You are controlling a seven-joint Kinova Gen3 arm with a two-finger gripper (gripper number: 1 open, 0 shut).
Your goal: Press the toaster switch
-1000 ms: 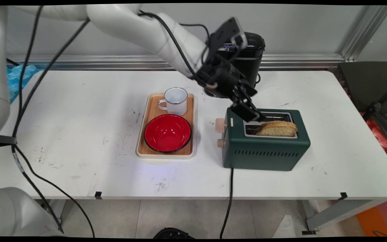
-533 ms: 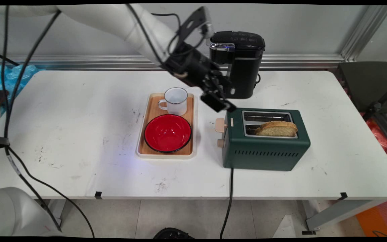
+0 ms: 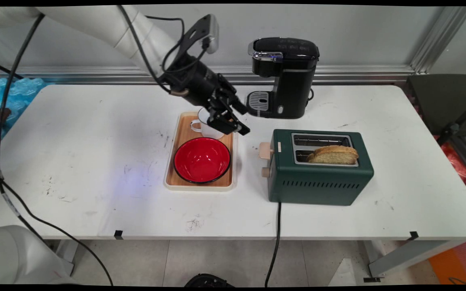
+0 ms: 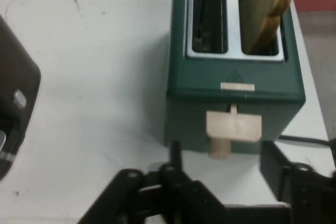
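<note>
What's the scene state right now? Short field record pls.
claw: open, empty, above the tray's far right corner
nearest: mug, partly hidden behind the claw
tray: holds mug and red bowl
toaster: right of tray, bread in near slot, far slot empty
lever: faces the claw in hand view
coffee maker: behind toaster

I see a white table (image 3: 95,161) carrying a wooden tray (image 3: 181,133) at centre, a green toaster (image 3: 318,182) to its right, and a black coffee maker (image 3: 289,81) behind.
</note>
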